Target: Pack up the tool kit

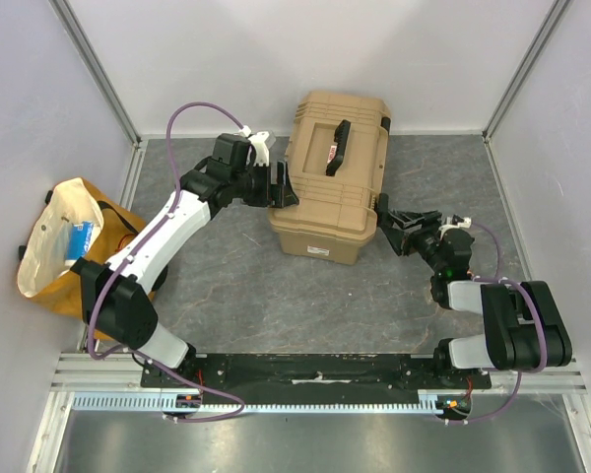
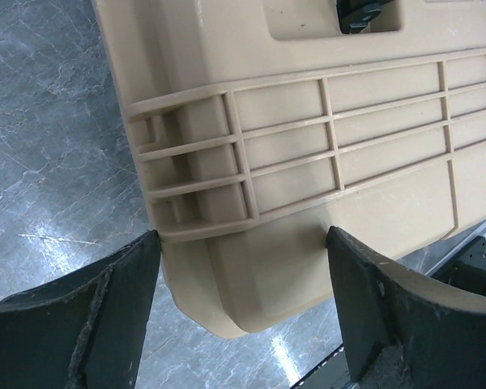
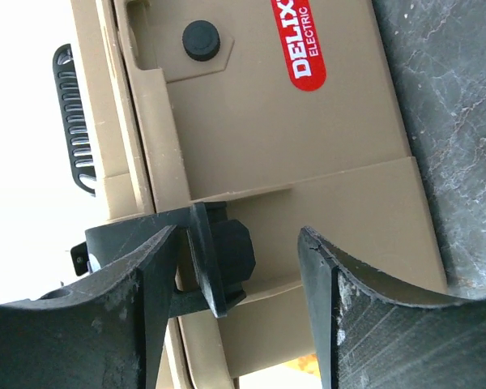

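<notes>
**A:** Where is the toolbox (image 1: 330,177)?

**B:** On the desk (image 1: 276,296), toward the far side and about the middle; tan, lid down, with the black handle (image 1: 341,135) standing up on top; it sits a little askew to the desk's edges.

**A:** And the left pincer (image 1: 279,187)?

**B:** At the box's left end; its jaws are spread wide; in the left wrist view its two dark fingers (image 2: 81,316) stand on either side of a rounded corner, just below the ribbed panel (image 2: 348,130); one fingertip is right at the box's edge, though I cannot tell whether it touches.

**A:** The right pincer (image 1: 386,219)?

**B:** Against the box's right side, near its front corner; its jaws are apart as well, clamped on nothing; in the right wrist view a black latch (image 3: 223,251) sits between the fingers, close against one and with a clear gap to the other.

**A:** Is that latch fastened?

**B:** I cannot tell from this angle; a red label (image 3: 305,40) reading DELIX ELECTRIC shows on the tan face beyond it.

**A:** What else is on the desk?

**B:** A yellow-orange cloth bag (image 1: 64,246) at the left edge, mouth open; it lies well apart from the box, beside the left arm's elbow.
</notes>
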Controlling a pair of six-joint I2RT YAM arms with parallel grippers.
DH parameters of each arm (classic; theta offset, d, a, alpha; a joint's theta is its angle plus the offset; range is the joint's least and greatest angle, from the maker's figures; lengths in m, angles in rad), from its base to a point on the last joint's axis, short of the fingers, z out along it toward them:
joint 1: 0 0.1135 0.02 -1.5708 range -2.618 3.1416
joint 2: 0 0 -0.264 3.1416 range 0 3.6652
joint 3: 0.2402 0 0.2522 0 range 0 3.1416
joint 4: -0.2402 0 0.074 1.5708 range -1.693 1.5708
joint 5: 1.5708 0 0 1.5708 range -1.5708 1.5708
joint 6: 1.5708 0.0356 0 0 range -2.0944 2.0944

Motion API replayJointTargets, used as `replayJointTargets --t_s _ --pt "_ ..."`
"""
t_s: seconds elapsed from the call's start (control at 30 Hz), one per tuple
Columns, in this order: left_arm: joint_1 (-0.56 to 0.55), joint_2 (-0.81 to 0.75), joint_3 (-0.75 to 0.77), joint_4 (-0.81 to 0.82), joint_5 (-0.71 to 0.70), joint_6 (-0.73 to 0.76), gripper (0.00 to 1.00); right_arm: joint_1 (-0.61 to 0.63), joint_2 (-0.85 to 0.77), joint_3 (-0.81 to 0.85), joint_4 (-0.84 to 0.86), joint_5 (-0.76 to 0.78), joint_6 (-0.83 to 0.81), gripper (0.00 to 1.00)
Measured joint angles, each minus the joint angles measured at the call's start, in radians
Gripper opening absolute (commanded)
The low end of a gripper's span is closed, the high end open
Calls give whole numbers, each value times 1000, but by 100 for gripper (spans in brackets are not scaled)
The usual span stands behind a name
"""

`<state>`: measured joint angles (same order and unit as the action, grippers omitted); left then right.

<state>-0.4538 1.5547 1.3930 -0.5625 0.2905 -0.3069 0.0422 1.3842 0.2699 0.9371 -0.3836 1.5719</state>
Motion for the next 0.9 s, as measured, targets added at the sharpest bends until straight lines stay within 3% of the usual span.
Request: replayJointTargets --t_s 0.27,0.57,0.9 --pt "0 7 9 -9 -2 -11 82 12 -30 40 -46 0 -32 65" --pt "0 8 10 -9 -5 -17 81 19 -142 126 -342 27 -217 72" --pt "0 14 10 8 -11 -30 81 66 -181 250 -646 133 -430 73"
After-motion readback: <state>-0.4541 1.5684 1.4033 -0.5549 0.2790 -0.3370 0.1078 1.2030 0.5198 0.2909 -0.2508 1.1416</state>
